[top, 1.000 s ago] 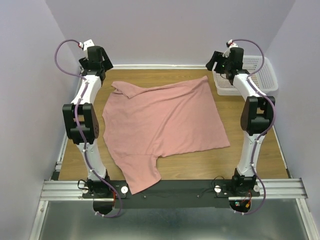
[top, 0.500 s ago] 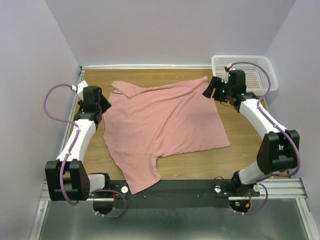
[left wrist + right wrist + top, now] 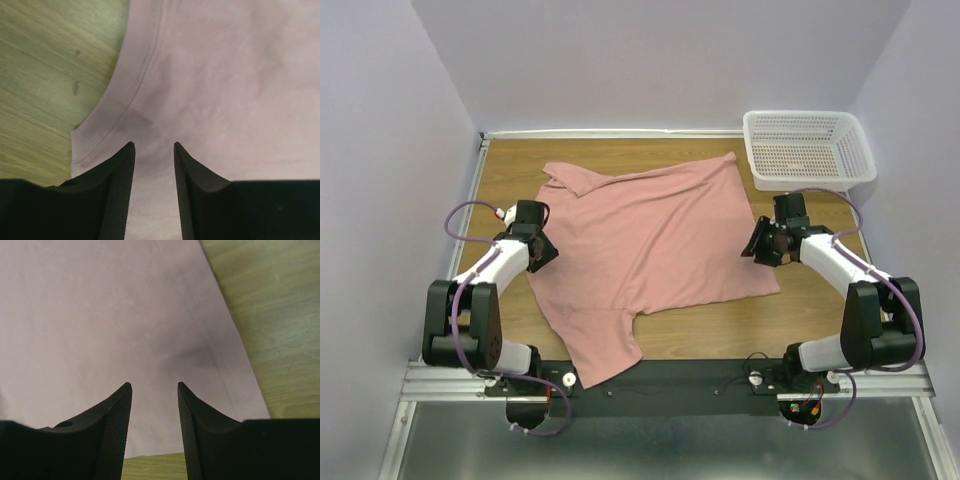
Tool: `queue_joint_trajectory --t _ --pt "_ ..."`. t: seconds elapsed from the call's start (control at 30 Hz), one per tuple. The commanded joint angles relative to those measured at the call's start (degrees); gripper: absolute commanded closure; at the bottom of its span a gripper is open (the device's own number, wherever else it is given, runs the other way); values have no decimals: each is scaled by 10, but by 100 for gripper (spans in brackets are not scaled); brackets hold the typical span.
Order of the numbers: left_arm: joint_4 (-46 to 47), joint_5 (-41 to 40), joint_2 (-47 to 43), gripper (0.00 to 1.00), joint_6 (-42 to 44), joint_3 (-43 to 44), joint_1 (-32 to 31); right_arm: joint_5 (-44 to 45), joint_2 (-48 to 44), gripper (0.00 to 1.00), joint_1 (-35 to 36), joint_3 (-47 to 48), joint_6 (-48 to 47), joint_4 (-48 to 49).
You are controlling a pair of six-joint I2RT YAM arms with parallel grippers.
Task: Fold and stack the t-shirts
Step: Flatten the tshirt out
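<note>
Top external view is showing me at the opening step: getting hold of the dusty pink t-shirt [image 3: 650,240] for its first fold, with nothing folded or stacked by the look of it. It is lying spread across the middle of the bench [image 3: 820,320], one sleeve [image 3: 605,350] trailing over the near edge and its far-left corner flipped over; the white basket [image 3: 808,184] is sitting at the far right corner. I am reaching my left arm [image 3: 495,265] low to the shirt's left edge and my right arm [image 3: 830,255] low to its right edge, elbows tucked back toward the near edge. My left jaws are standing partly open over the ribbed neckband [image 3: 117,107], my right jaws partly open over the stitched hem [image 3: 225,365], neither pinching cloth. I am judging that both must next drop onto their edges, close together and lift evenly.
</note>
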Motion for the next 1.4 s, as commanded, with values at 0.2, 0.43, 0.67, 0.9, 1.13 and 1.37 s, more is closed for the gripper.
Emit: queue_joint_trajectory --t 0.2,0.43,0.67,0.9,1.13,1.37 --pt "-13 -56 78 61 -32 11 4 71 -9 50 -15 -69 102 -63" --pt "-14 -71 95 61 -10 25 20 101 -30 50 -25 -110 146 -104" --pt "3 -68 95 61 18 16 57 138 -71 49 -25 -115 168 -143" --pt "3 -46 90 53 37 35 67 138 -92 48 -26 -92 149 -159" --pt "-24 -34 -5 26 49 46 41 68 -115 44 -7 -10 87 -158" --pt "-79 -78 -58 23 29 67 -45 38 -24 44 231 82 34 -131"
